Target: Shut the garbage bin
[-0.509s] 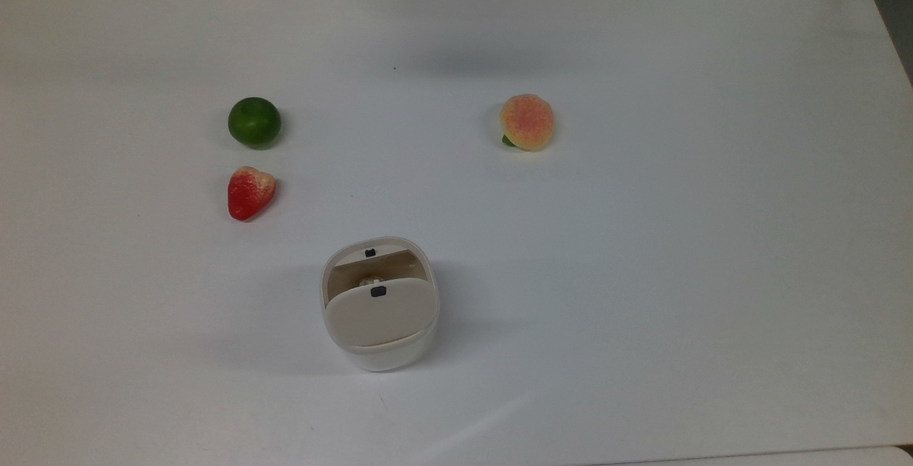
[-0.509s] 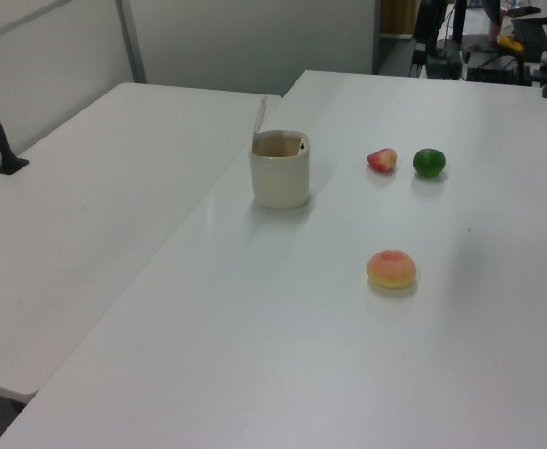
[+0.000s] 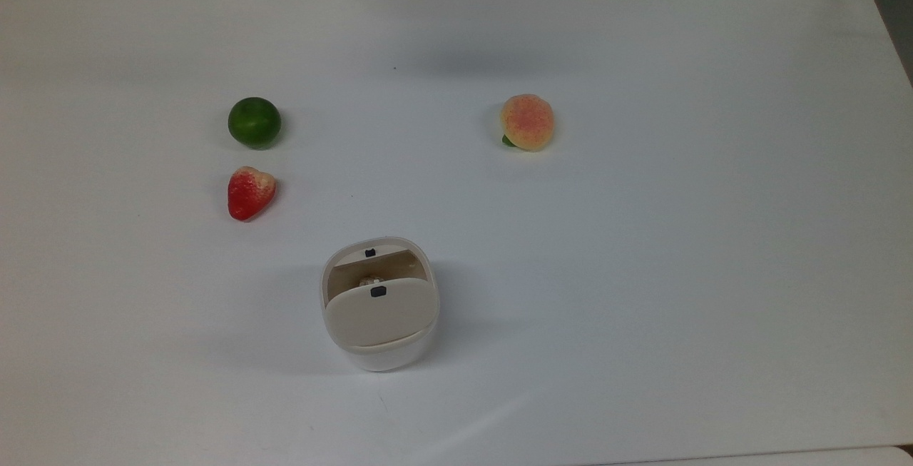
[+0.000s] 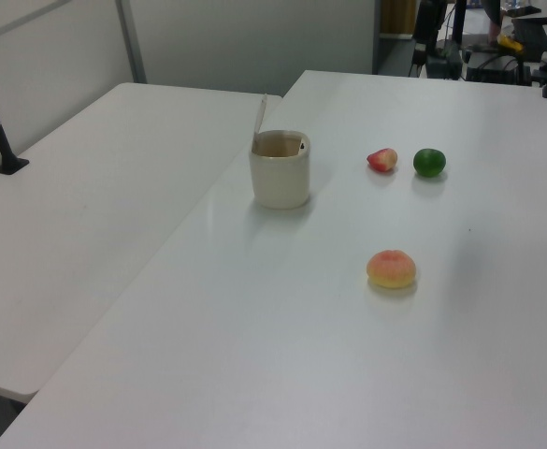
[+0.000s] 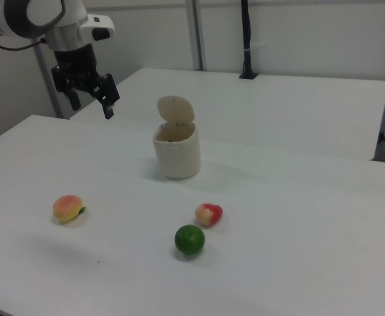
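Observation:
The garbage bin [image 3: 378,357] is a small cream-white tub near the front middle of the white table, also seen as the garbage bin [image 4: 280,178] and the garbage bin [image 5: 177,157]. Its beige lid [image 5: 176,109] stands raised on its hinge, so the bin is open, and a black tab [image 3: 378,292] marks the lid [image 3: 380,316]. My gripper [image 5: 92,105] hangs in the air to the right view's left of the bin, well above the table, open and holding nothing.
A green lime [image 3: 254,122] and a red strawberry [image 3: 250,193] lie at the top view's left of the bin. A peach [image 3: 527,121] lies further back on the top view's right. A second table [image 4: 95,206] adjoins this one.

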Tool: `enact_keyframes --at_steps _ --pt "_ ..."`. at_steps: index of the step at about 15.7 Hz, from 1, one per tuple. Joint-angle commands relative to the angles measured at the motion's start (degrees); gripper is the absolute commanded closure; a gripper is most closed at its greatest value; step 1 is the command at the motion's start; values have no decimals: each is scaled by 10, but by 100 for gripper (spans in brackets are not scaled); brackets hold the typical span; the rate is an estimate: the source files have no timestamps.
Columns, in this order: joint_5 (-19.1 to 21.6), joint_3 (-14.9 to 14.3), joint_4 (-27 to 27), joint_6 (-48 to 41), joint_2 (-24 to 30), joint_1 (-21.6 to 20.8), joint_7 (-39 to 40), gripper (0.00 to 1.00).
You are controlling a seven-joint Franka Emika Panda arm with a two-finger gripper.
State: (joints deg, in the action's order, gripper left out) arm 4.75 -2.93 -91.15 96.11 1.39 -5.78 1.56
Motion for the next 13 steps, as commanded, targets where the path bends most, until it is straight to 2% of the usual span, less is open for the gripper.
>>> enact_keyframes --at_steps 1,5,6,8,9,13 --pt "5 -1 -11 11 6 -3 11 0" --pt "4 -1 -11 14 5 -2 17 0" --pt "3 -1 -12 22 5 -3 20 4" --pt "3 -1 -12 29 5 -3 35 18" --pt "5 -1 -12 29 5 -2 47 29" --pt "10 -1 -13 29 5 1 62 54"
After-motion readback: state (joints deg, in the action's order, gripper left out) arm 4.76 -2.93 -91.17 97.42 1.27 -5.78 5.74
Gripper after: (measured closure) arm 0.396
